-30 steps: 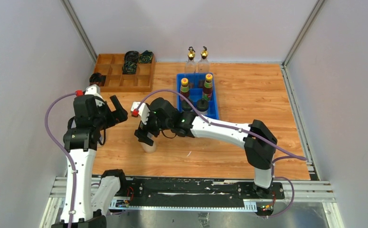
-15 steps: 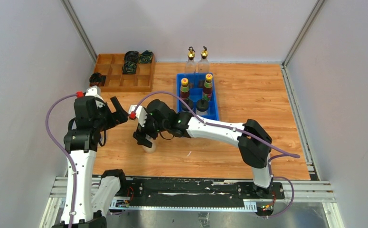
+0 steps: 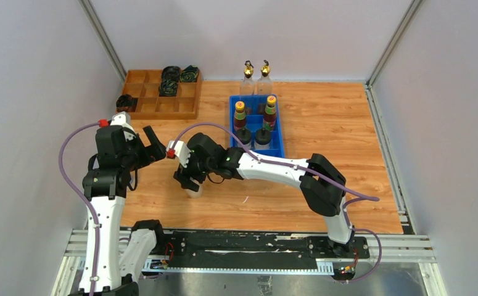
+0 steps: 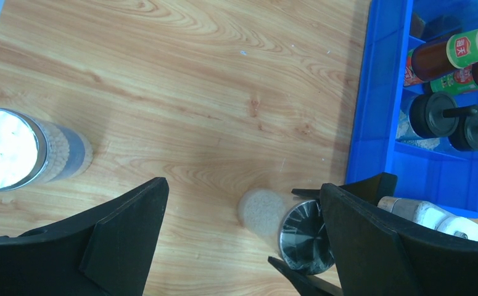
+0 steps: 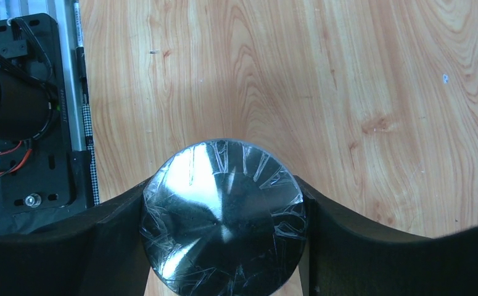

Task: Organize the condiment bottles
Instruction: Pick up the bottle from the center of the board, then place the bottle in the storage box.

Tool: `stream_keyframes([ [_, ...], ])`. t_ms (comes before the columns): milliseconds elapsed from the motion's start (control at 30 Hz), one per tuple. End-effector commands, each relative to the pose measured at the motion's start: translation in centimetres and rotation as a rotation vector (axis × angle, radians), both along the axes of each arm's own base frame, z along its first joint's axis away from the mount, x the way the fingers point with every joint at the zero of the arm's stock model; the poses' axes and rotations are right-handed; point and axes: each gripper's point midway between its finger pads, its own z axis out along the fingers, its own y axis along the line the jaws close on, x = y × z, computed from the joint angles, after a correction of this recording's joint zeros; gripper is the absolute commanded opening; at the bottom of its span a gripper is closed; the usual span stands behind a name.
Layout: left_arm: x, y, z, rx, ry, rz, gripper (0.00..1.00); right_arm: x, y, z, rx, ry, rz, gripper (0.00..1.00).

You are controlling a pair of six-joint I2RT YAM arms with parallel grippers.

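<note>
A silver-lidded shaker (image 5: 224, 234) stands on the wooden table, left of the blue bin (image 3: 279, 148). My right gripper (image 5: 224, 184) is shut on it, a finger pressing each side of the lid. The top view shows that shaker (image 3: 193, 192) just under the gripper (image 3: 190, 183). My left gripper (image 3: 153, 145) hangs open and empty to the left, above the table. A second silver-lidded shaker (image 4: 8, 148) stands at the left of the left wrist view. The bin holds two dark bottles (image 3: 240, 114) and two black-capped jars (image 3: 263, 135). Two clear gold-spouted bottles (image 3: 248, 79) stand in its back part.
A wooden compartment tray (image 3: 162, 105) with black cable coils (image 3: 169, 80) sits at the back left. Grey walls close in the table on three sides. The metal rail with the arm bases (image 3: 248, 250) runs along the near edge.
The right gripper has moved down over the shaker, and its fingers have closed in onto the lid. The left arm has stayed where it was.
</note>
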Motion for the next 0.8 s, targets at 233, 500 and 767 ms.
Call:
stream_keyframes([
  [233,-0.2,-0.3,0.1,-0.010,-0.003,-0.018,1.00,0.3,-2.8,8.8,0.080,-0.115,-0.097,0.47],
  [500,0.3,-0.6,0.2,-0.017,0.002,-0.037,1.00,1.3,-9.2,20.0,0.147,-0.277,-0.242,0.49],
  [767,0.6,-0.9,0.0,-0.027,0.005,-0.056,1.00,5.3,-20.8,23.6,0.104,-0.367,-0.535,0.50],
])
